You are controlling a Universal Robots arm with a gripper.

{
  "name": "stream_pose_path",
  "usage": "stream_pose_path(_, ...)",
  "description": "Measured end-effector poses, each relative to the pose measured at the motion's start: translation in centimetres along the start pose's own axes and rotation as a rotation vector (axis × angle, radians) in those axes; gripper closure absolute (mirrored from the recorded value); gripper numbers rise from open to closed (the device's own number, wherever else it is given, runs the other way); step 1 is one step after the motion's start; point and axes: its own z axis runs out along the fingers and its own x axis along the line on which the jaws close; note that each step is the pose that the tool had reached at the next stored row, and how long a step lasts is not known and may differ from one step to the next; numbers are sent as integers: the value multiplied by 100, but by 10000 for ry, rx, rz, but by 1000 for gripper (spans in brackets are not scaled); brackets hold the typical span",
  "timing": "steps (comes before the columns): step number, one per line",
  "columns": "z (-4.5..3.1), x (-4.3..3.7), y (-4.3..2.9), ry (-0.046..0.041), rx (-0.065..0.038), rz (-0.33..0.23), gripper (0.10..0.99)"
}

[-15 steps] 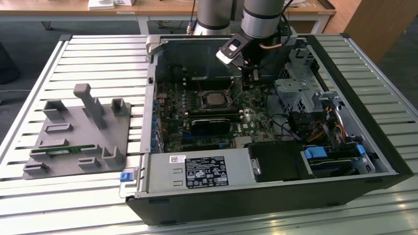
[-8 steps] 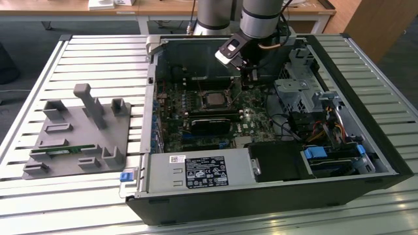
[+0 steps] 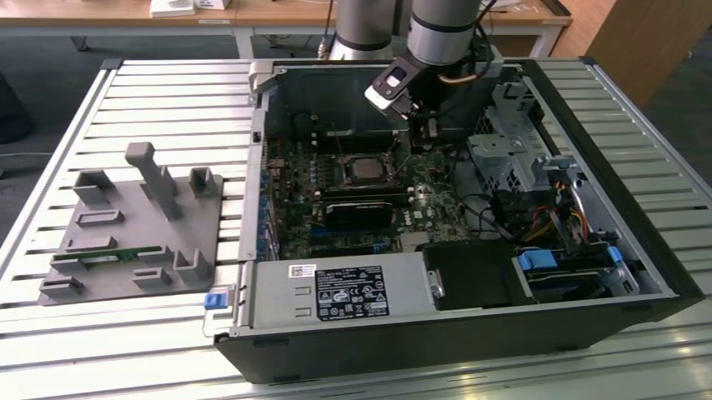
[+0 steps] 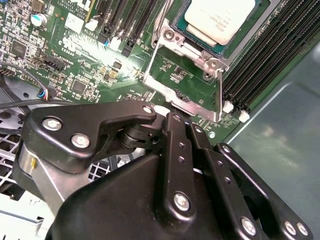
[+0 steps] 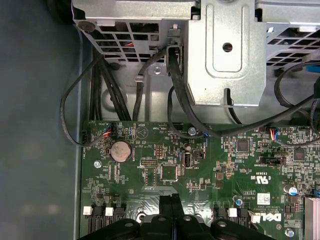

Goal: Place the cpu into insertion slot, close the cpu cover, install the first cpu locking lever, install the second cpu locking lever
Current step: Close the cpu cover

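Silver-grey on top, the cpu (image 4: 220, 17) lies inside the insertion slot (image 4: 264, 14), and the cpu cover (image 4: 160, 89) is swung open, away from the slot and toward the gripper (image 4: 167, 117). In the first wrist view the gripper's black fingers (image 5: 166, 206) are pressed together with nothing visible between them; their tips are just beside the cover's free edge, and I cannot tell if they touch it. In the exterior view the arm reaches into the open computer case (image 3: 445, 350) on the slatted counter (image 3: 112, 358)
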Motion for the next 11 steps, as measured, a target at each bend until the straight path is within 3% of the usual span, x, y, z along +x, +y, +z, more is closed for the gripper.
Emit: stream_pose_path(11, -1, 0, -50, 0, 0, 0, 980)
